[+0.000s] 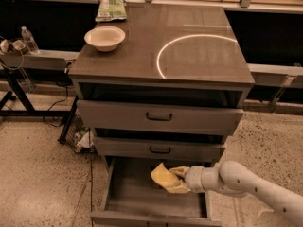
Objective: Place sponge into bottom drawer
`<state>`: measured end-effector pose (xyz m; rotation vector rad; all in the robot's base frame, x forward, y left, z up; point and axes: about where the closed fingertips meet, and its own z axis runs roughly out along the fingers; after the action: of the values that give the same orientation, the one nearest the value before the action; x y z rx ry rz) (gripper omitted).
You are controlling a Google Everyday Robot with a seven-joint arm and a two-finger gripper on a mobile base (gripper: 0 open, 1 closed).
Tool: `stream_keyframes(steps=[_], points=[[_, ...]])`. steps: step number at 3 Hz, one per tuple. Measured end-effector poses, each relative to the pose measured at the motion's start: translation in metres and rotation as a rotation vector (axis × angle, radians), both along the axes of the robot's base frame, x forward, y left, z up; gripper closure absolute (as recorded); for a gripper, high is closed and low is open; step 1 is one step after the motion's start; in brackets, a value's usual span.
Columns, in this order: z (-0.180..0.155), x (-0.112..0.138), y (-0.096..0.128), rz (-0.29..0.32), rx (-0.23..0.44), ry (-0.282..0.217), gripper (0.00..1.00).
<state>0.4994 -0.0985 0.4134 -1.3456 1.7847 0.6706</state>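
With my gripper (176,179) clamped on the sponge (161,175) at lower centre, I'd lower it toward the bottom drawer (137,195) floor before releasing.

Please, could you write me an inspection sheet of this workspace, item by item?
Surface: grey cabinet top, with a bright arc of light on it.
Job's things: sponge held over the open bottom drawer; it seems not yet on the drawer floor.
Clutter: white bowl and green packet at the top's back left.
Tool: tool shut on the sponge, above the drawer's middle; the arm comes in from the right of the picture.
Cables: dark cable on the floor left of the cabinet.
Surroundings: water bottle on the left shelf; speckled floor.
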Motion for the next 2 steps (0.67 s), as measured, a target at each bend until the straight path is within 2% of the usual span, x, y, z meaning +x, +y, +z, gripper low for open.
stream_keyframes(steps=[2], points=[[-0.087, 0.035, -0.004, -0.014, -0.002, -0.036, 1.0]])
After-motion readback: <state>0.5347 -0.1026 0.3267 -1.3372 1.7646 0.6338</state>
